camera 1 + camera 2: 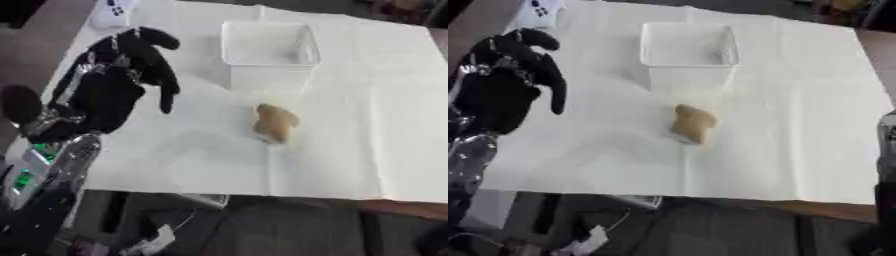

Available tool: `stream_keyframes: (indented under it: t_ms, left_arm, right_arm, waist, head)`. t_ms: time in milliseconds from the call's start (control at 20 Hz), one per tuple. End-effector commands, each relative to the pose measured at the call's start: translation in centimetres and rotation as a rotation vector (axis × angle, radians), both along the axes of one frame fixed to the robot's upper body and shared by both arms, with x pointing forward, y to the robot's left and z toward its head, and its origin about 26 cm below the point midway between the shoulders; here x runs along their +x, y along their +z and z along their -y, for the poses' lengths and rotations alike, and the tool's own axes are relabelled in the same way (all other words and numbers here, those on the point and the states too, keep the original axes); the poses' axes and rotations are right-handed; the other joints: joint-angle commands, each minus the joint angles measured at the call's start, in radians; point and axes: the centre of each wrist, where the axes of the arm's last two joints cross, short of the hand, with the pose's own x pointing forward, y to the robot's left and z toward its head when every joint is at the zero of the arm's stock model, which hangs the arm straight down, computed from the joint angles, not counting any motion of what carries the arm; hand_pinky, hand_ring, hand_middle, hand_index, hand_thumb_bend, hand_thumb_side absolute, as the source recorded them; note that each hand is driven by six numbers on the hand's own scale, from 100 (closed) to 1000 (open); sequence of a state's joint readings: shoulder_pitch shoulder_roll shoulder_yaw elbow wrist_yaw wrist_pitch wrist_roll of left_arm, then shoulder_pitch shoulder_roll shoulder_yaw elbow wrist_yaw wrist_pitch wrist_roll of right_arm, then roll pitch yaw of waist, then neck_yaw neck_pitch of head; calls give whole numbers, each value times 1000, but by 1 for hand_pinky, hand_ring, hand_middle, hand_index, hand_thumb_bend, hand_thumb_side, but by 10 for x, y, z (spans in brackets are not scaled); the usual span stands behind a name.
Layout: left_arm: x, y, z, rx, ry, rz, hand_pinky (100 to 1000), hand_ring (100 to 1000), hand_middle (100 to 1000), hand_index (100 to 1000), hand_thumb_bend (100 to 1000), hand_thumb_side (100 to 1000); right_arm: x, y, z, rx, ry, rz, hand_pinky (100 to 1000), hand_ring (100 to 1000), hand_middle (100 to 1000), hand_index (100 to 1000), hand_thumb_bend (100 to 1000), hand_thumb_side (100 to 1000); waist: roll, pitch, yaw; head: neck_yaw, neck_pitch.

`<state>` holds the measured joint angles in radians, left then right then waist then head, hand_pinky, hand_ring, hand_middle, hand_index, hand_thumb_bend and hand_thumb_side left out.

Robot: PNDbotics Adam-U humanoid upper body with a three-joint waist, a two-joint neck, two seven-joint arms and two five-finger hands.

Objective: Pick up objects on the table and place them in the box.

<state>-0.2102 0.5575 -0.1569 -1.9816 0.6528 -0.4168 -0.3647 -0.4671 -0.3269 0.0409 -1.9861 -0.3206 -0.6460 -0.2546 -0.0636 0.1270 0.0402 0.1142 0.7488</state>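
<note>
white cloth covers the tabletop (367, 125), wrinkled. small tan lumpy object (275, 123) lies near the middle, just in front of the white translucent plastic box (267, 47); box looks empty. object reads light, maybe soft, not fragile; grab across its narrow waist. black left hand (118, 80) hovers at left, fingers (168, 92) loosely curled, holding nothing. right hand's fingers out of view, only a dark edge at lower right
</note>
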Motion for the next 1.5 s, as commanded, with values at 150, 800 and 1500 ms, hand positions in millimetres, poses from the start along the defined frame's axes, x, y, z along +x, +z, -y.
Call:
stream_keyframes:
  t_ms: [150, 800, 1500]
  left_arm:
    - [-2, 9, -2, 17, 7, 25, 319, 560, 765, 754, 528, 857]
    - [-2, 9, 0, 32, -5, 19, 319, 560, 767, 754, 530, 862]
    - [-1, 12, -1, 23, -8, 23, 322, 557, 766, 754, 535, 853]
  right_arm:
    - [6, 3, 8, -198, -183, -145, 401, 520, 742, 834, 277, 1000]
    - [59, -14, 15, -990, -582, -249, 514, 613, 794, 858, 582, 1000]
    - [100, -66, 44, -1361, -744, -459, 667, 690, 813, 864, 677, 1000]
  waist:
    - [1, -10, 6]
    - [-6, -16, 23]
    - [-9, -19, 34]
  head:
    - [-11, -27]
    - [-98, -70]
    - [-51, -68]
